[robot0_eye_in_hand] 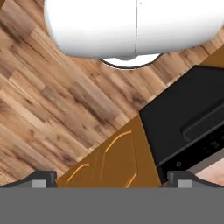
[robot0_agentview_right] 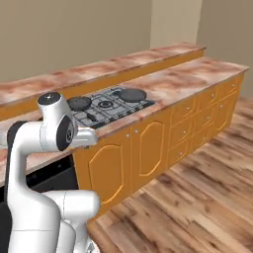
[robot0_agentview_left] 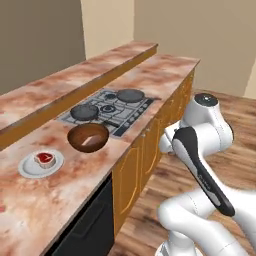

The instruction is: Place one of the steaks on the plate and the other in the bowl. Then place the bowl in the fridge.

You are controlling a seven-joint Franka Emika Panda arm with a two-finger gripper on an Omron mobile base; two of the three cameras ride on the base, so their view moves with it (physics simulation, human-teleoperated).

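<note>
Steaks first: the gripper (robot0_eye_in_hand: 112, 179) hangs with its jaws spread as wide as they go and nothing between them, aimed down at the wood floor (robot0_eye_in_hand: 52, 109), an orange cabinet door (robot0_eye_in_hand: 113, 162) and the black front of an appliance (robot0_eye_in_hand: 188, 118) under the counter. Lower than that hand, on the marbled countertop (robot0_agentview_left: 75, 190), the dark brown bowl (robot0_agentview_left: 88, 137) sits just in front of the gas hob (robot0_agentview_left: 107, 111), with a pale strip inside it that is probably the pink steak (robot0_agentview_left: 90, 141), though it is too small to be sure. Near the bowl, further along the counter from the hob, the white plate (robot0_agentview_left: 26, 169) carries the red steak (robot0_agentview_left: 44, 158) with its whitish rim. Two dark frying pans (robot0_agentview_left: 84, 112) rest on the burners.

By this layout both meat pieces appear placed, leaving the bowl to go to the fridge. The bowl looks rigid, wooden and moderately light; its rim is the likely hold, one finger inside the wall and one outside. A smooth curved wall could slip, and tilting it may spill the soft, limp meat. The arm would have to move over the counter and down to reach it.
</note>
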